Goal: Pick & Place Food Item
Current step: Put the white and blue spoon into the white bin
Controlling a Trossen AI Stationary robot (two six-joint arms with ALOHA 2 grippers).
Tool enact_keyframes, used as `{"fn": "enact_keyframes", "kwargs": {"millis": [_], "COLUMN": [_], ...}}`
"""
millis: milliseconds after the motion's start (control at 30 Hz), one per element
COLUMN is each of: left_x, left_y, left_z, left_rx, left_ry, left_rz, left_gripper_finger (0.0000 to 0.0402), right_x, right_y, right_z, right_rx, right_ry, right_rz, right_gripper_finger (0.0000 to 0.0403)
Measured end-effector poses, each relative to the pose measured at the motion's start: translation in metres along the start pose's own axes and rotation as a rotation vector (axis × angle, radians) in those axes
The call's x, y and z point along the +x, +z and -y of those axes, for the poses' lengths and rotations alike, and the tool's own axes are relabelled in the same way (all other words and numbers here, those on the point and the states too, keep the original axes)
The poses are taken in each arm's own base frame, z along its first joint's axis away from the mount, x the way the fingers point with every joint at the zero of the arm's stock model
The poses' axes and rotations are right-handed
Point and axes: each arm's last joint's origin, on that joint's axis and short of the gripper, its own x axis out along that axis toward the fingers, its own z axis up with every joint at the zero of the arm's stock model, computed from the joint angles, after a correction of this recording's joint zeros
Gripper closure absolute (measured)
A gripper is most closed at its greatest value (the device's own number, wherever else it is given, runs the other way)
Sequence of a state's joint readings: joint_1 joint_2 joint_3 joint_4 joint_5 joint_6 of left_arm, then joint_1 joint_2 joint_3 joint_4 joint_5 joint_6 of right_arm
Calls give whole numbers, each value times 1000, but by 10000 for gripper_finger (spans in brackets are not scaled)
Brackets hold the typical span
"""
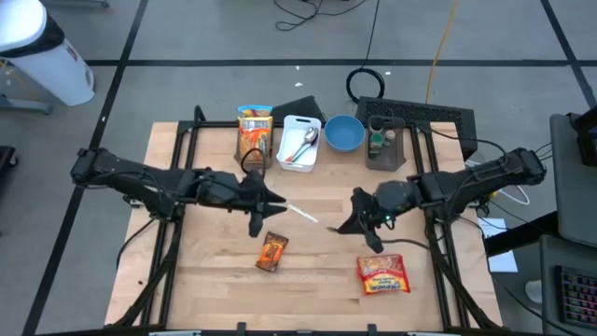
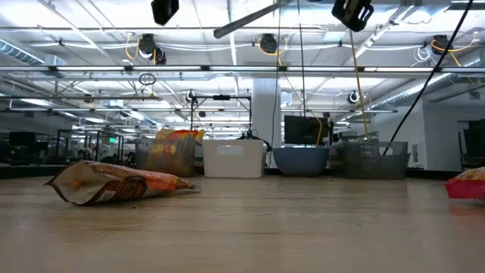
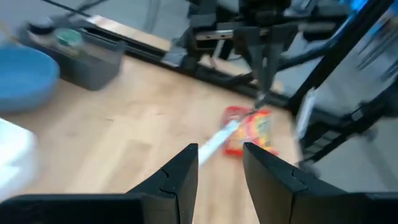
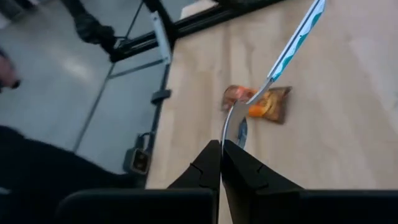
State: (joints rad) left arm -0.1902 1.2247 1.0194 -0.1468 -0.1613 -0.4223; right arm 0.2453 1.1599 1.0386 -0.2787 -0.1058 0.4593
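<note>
Wooden table (image 1: 205, 280) bears snack packets (image 1: 271, 251), bin (image 1: 299, 143), bowl (image 1: 343, 134).

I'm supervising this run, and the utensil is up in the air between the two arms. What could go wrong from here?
1. The right gripper is shut on only the thin metal tip of the utensil. The long handle could swing or slip out and drop near the orange packet below.
2. The left gripper faces the right one closely along the utensil. A mismatched move might bend it or bump the arms together.
</note>
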Motion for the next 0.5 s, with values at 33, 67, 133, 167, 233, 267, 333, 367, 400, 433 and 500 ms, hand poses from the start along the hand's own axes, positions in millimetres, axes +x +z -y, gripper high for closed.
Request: {"fn": "enact_keyframes", "kwargs": {"millis": [33, 67, 133, 167, 233, 267, 333, 367, 400, 433, 500], "left_x": [-3, -7, -12, -13, -14, -11, -7, -2, 4, 10, 22], "left_y": [5, 11, 21, 27, 34, 39, 46, 47, 49, 52, 53], "left_z": [1, 3, 5, 7, 10, 11, 14, 15, 16, 17, 18], "left_rx": [38, 76, 145, 175, 225, 237, 260, 269, 274, 275, 278], "left_ry": [22, 48, 79, 84, 71, 53, 15, 1, -16, -38, -78], "left_rz": [-15, -28, -49, -53, -87, -94, -121, -159, -179, -187, -228], "left_gripper_finger": [268, 268, 268, 268, 268, 268, 268, 268, 268, 268, 268], "right_x": [0, 0, -1, -1, -1, -1, -2, -3, -3, -4, -3], "right_y": [0, 1, 4, 5, 7, 9, 13, 15, 17, 18, 18], "right_z": [1, 1, 1, 1, 2, 2, 1, 1, 0, 0, 2], "right_rx": [8, 14, 23, 27, 31, 29, 25, 26, 28, 31, 37], "right_ry": [20, 46, 89, 102, 123, 139, 181, 196, 214, 221, 217], "right_rz": [-8, -11, -8, -3, 5, 13, 44, 58, 68, 74, 69], "right_gripper_finger": [402, 402, 403, 403, 403, 403, 403, 403, 403, 403, 403]}}
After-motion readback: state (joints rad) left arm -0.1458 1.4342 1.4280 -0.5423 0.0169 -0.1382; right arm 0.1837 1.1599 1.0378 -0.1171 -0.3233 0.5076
